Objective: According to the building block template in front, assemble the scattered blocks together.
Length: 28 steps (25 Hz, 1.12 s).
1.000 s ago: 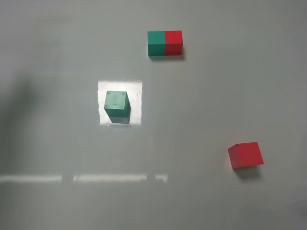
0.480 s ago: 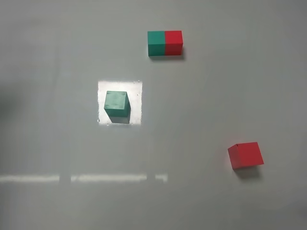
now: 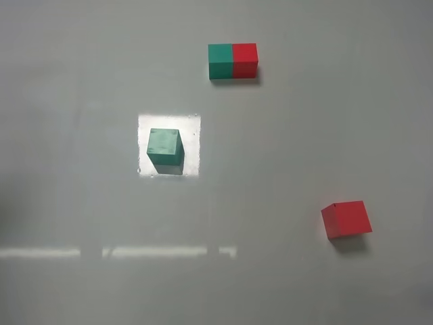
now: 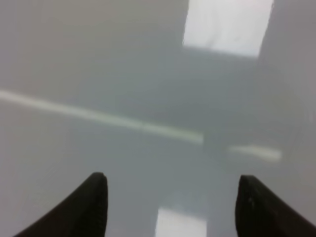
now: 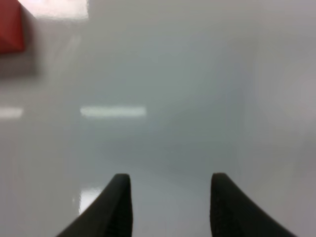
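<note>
Pre-grasp step, nothing held: template bar (image 3: 233, 61) top centre, green cube (image 3: 165, 149) mid-left, red cube (image 3: 346, 219) lower right, well apart; left gripper (image 4: 172, 197) spread, right gripper (image 5: 170, 195) empty w/ a gap showing, so next prob. reach for a cube.

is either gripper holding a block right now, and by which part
Nothing is held. The left gripper and right gripper have only bare table between their fingers; the green cube and red cube sit untouched.

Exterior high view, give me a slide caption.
Loose green cube and red cube lie apart below the joined green-red template.
</note>
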Tool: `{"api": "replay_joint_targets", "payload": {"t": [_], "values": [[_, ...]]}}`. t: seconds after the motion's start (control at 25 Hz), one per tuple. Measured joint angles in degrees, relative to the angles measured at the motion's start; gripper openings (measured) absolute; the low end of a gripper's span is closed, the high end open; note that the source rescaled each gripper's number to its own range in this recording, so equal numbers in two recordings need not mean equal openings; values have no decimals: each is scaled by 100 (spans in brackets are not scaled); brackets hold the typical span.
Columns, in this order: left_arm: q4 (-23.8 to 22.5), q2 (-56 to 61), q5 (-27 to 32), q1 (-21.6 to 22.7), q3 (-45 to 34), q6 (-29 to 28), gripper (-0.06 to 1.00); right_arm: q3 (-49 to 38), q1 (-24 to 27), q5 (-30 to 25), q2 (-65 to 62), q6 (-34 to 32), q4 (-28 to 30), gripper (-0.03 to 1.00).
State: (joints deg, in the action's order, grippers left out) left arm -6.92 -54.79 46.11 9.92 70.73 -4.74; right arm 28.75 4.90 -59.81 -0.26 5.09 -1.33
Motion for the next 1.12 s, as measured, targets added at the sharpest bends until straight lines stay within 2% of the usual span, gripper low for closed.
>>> {"api": "replay_joint_targets", "payload": {"t": [0.16,0.44,0.6,0.84,1.12], "values": [[18,655,1,0,-564,0,64,0,0,0,0,0,0,3],[132,1866,41,0,-2003,28,63,0,0,0,0,0,0,2],[83,2558,6,-282,-2731,41,62,0,0,0,0,0,0,2],[27,3554,250,-607,-3331,-89,59,0,0,0,0,0,0,2],[225,4700,625,-663,-3942,-84,57,0,0,0,0,0,0,2]]}}
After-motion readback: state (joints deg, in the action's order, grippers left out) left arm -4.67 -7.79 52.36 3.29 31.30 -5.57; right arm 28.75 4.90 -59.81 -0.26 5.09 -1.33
